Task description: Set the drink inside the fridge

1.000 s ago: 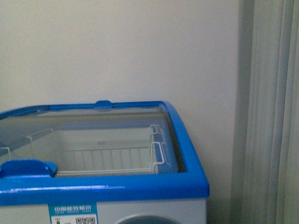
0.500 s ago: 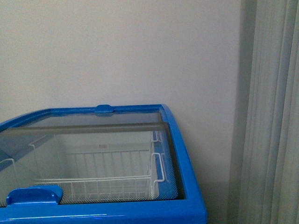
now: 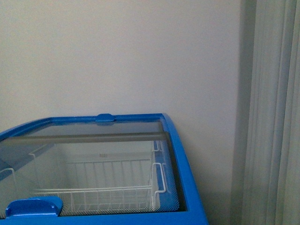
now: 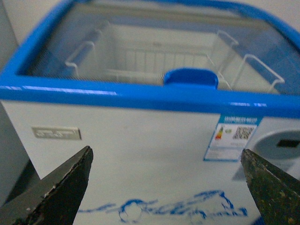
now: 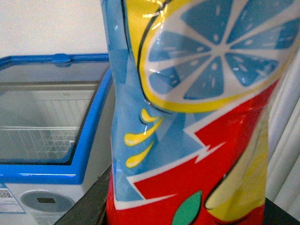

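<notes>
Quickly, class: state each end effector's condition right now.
Left end effector: open, empty.
Right end effector: closed on the drink.

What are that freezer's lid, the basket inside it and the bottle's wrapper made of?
The lid looks like clear glass: the basket shows through it. The basket seems to be white coated wire, thin bars in a grid. The freezer rim looks like glossy blue plastic, with light streaks on it. The drink label seems to be shiny plastic film, wrinkled and glinting.
</notes>
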### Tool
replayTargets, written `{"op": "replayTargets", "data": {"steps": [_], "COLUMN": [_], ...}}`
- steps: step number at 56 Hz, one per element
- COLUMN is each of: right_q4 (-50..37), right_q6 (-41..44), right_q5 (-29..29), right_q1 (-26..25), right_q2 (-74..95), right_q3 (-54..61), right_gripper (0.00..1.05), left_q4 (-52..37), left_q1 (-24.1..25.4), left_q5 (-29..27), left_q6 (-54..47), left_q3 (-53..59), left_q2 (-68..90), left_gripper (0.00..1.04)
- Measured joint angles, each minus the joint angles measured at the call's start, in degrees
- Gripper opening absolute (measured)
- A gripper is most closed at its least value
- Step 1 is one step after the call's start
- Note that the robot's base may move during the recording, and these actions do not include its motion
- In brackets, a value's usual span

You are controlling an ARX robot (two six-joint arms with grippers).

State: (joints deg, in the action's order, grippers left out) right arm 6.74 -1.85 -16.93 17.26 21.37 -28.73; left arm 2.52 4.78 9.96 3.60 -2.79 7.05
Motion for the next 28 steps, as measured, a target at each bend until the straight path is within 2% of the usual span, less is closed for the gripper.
{"op": "replayTargets", "data": {"steps": [6, 10, 13, 19, 23, 26, 28], "right_q4": [0.0, 0.0, 0.0, 0.0, 0.0, 0.0, 0.0], "right_q6": [0.0, 0.0, 0.0, 0.0, 0.0, 0.0, 0.0], "right_q5": [0.1, 0.0, -0.1, 0.0, 0.1, 0.0, 0.0], "right_q1": [0.0, 0.0, 0.0, 0.0, 0.0, 0.0, 0.0], "right_q2": [0.0, 0.0, 0.0, 0.0, 0.0, 0.0, 0.0], "right_q3": [0.0, 0.0, 0.0, 0.0, 0.0, 0.0, 0.0], "right_gripper": [0.44, 0.44, 0.44, 0.44, 0.44, 0.44, 0.44], "left_q4": [-7.4, -19.4, -28.2, -39.7, -46.4, -46.1, -42.6], "left_q1": [7.2, 14.6, 17.7, 19.4, 19.5, 19.2, 18.7], "left_q5": [8.7, 17.7, 22.8, 29.5, 35.5, 40.1, 45.2], "left_q6": [-0.3, -2.6, -5.1, -11.0, -19.0, -25.2, -30.8], "left_q3": [-0.8, -3.5, -6.9, -13.0, -19.8, -24.2, -27.3], "left_q2": [10.3, 23.5, 33.3, 47.2, 58.7, 64.5, 67.4], "left_gripper": [0.97, 0.97, 0.97, 0.97, 0.97, 0.97, 0.97]}}
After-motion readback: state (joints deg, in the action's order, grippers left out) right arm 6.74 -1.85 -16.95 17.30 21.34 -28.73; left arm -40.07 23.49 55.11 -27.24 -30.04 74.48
